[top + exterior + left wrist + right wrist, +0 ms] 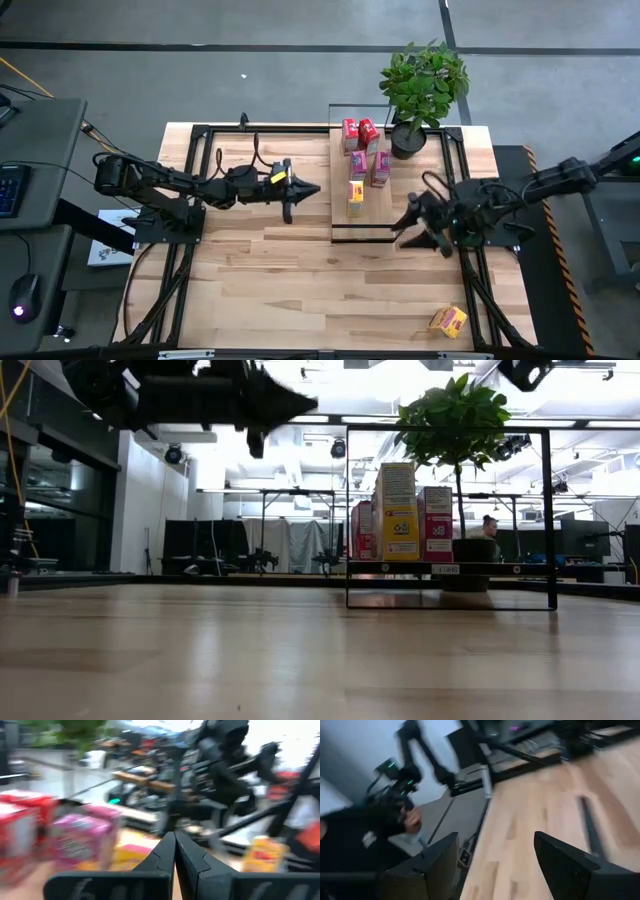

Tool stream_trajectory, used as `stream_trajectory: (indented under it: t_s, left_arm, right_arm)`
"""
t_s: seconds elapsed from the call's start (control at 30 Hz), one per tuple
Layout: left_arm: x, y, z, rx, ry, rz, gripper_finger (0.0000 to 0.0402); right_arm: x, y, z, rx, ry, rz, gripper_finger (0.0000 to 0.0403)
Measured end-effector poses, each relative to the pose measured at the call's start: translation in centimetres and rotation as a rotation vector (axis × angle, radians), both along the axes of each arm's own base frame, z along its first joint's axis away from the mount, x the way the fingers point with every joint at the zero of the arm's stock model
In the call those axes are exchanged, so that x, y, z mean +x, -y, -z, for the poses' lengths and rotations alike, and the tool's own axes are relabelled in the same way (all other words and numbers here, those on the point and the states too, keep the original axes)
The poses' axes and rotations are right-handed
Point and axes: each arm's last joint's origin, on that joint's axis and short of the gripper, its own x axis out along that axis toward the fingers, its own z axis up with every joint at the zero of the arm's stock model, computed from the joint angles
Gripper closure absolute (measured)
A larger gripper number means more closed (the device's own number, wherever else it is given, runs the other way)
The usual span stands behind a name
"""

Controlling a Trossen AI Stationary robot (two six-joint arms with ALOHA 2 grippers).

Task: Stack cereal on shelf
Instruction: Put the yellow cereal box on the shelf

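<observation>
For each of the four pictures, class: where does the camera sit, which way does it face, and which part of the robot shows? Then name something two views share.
High view: above the table, looking straight down; both arms, shelf, left gripper, right gripper.
Low view: at tabletop height, looking level across; left arm overhead.
Left wrist view: on the left wrist, facing the cereal boxes; shut fingers.
Right wrist view: on the right wrist, facing bare table; open fingers.
Shared: the plant, high and low.

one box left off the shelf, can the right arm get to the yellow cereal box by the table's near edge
Probably yes. The yellow cereal box lies alone on bare tabletop on the right arm's side, the right end effector is open and empty, and nothing stands between them.
</observation>
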Motion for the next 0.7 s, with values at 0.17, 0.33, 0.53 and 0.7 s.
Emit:
stream_trajectory:
  t_s: [0.17,0.33,0.53,0.7]
  left_arm:
    - [0.0,2.1,-0.8,-0.002,0.081,0.161,0.0401]
    - [-0.1,4.0,-1.1,0.027,0.120,0.216,0.0401]
    - [-0.1,4.6,-1.1,0.023,0.118,0.215,0.0402]
    - [-0.1,4.6,-1.1,0.023,0.118,0.215,0.0401]
  right_arm:
    - [1.4,-3.3,0.5,-0.132,0.077,-0.150,0.0152]
    - [1.9,-7.6,1.9,-0.343,0.049,-0.362,0.0152]
    - [1.5,-11.7,2.6,-0.462,-0.191,-0.465,0.0152]
    - [1.8,-14.6,-0.1,-0.382,-0.353,-0.281,0.0152]
